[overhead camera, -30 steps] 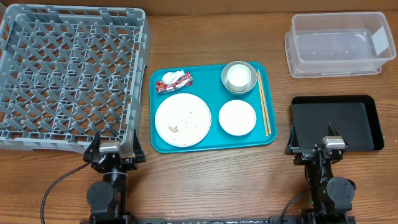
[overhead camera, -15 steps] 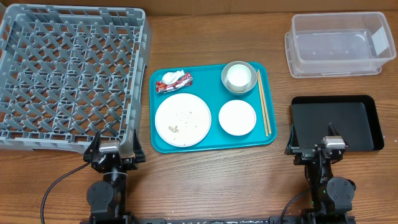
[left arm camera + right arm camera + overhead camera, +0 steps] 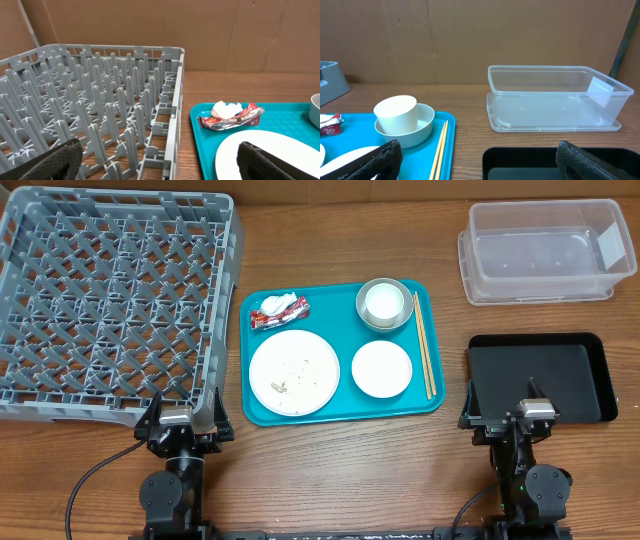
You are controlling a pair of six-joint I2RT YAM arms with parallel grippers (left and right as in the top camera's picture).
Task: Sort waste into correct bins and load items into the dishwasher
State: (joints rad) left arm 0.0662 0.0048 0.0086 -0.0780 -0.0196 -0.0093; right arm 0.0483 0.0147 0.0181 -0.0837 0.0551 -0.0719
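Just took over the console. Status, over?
Left hand and right hand open, empty. Plate, white bowl, steel bowl with cup, chopsticks, wrapper on teal tray. Rack, tub, black tray empty. Nothing in the way.

Bright, even light is falling from above, casting only faint soft shadows beside the large grey plastic lattice rack (image 3: 100, 410).

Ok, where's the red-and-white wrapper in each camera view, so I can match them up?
Overhead: the wrapper lies in the upper left corner of the teal tray, just above the white plate.
Left wrist: right of centre, on the tray just beyond the plate's rim.
Right wrist: only a sliver at the left edge, cut off by the frame.
Shared landmark: the teal tray, seen in all three.
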